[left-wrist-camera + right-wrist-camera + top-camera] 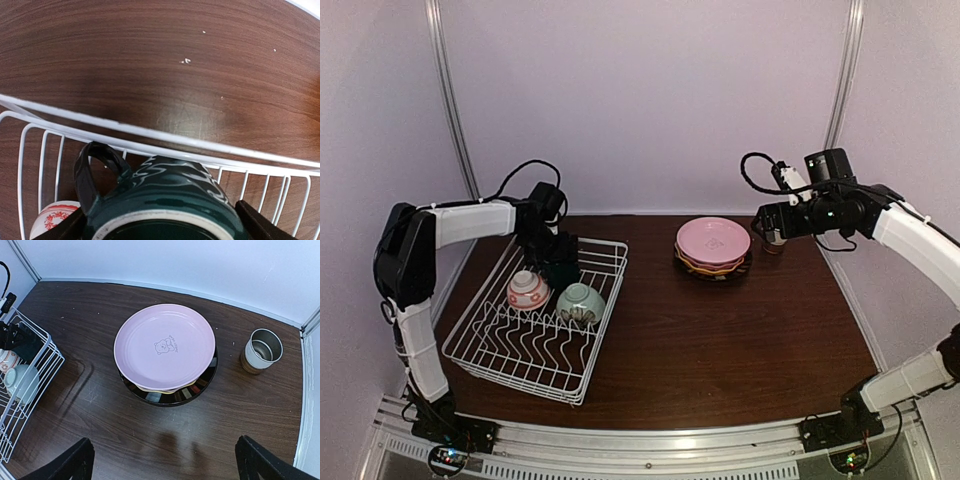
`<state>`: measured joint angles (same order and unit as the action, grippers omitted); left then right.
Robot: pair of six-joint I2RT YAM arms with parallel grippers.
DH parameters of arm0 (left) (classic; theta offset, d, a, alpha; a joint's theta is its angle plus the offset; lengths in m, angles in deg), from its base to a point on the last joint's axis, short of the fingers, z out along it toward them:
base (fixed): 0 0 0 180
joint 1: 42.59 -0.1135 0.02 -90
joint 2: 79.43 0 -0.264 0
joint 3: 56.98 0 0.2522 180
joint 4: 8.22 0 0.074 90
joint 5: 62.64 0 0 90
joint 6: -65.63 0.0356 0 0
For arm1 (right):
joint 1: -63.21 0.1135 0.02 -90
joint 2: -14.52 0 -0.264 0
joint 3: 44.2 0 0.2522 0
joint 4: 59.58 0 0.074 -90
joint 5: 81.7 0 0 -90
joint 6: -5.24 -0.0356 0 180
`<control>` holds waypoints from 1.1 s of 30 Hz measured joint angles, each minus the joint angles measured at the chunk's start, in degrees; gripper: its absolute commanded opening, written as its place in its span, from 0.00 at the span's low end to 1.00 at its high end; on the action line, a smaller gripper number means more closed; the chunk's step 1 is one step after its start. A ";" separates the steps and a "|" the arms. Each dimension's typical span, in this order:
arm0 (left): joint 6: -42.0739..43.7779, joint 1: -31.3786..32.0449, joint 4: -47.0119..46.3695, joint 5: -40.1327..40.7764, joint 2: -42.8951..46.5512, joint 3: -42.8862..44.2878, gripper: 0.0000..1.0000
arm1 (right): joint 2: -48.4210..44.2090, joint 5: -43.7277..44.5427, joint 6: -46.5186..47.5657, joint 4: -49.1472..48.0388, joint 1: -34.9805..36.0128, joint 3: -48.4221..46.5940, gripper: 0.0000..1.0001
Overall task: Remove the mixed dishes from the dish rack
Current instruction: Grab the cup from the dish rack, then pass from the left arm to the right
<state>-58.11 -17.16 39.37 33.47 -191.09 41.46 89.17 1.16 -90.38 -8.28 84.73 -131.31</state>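
Note:
The white wire dish rack (pixel 510 350) stands at the left and holds three cups: a dark green mug (pixel 561 271), a white-red patterned cup (pixel 528 290) and a pale green cup (pixel 581 302). My left gripper (pixel 558 260) is closed on the green mug at the rack's far end. In the left wrist view the green mug (pixel 170 195) lies between its fingers (pixel 252 225), under the rack rim (pixel 150 132). My right gripper (pixel 162 460) is open and empty, above the table in front of the plate stack. The stack has a light pink plate (pixel 165 345) on top and a dark brown plate (pixel 165 396) at the bottom.
A beige-brown cup (pixel 261 350) stands upright on the table to the right of the plates, near the back wall. The rack's corner (pixel 50 347) shows at the left of the right wrist view. Metal frame posts (pixel 455 110) stand at the back corners.

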 measured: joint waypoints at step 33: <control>4.44 0.00 3.65 -10.38 20.61 2.60 0.59 | 1.44 -20.59 -11.63 -20.13 1.01 5.88 1.00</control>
<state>-53.67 -17.16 43.02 23.08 -170.48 44.06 90.61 -19.43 -102.01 -28.41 85.74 -125.43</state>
